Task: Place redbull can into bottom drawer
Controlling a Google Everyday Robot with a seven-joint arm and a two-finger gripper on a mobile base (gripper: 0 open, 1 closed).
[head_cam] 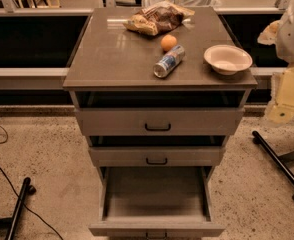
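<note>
Redbull can (169,61), slim silver-and-blue metal drink can, lies on its side on the flat grey-brown top of the desk (112,59), right of centre and near the front edge; shiny silver end faces near-left, other end points far-right. Small round orange fruit (168,42) sits just beyond it, close, cannot tell if touching. Shallow white bowl (227,59) stands to the right of the can, apart; crinkly clear-and-brown snack bag (157,18) lies at the far edge.

Bottom drawer (156,199), deepest of three grey-brown drawers, is pulled out toward the near side; inside looks bare; two shallower upper drawers (158,121) sit above it.

Tool (283,104), pale cream part of the robot arm, hangs at the right edge of the scene, beside the right side of the desk and above its top, well apart from the can; cannot tell whether it is spread or pressed together; it holds nothing that shows.

Handling, as a judgement: thin metal wall, stiff but dentable if squeezed hard; smooth, so slippery; lying down it can roll, toward the bowl or the fruit; weight depends on fill, not visible. Best hold: across the round body at mid-length, not the ends.

Writing: blue-and-silver pattern fits the brand, but no letters readable on the can; bag print also unreadable.
</note>
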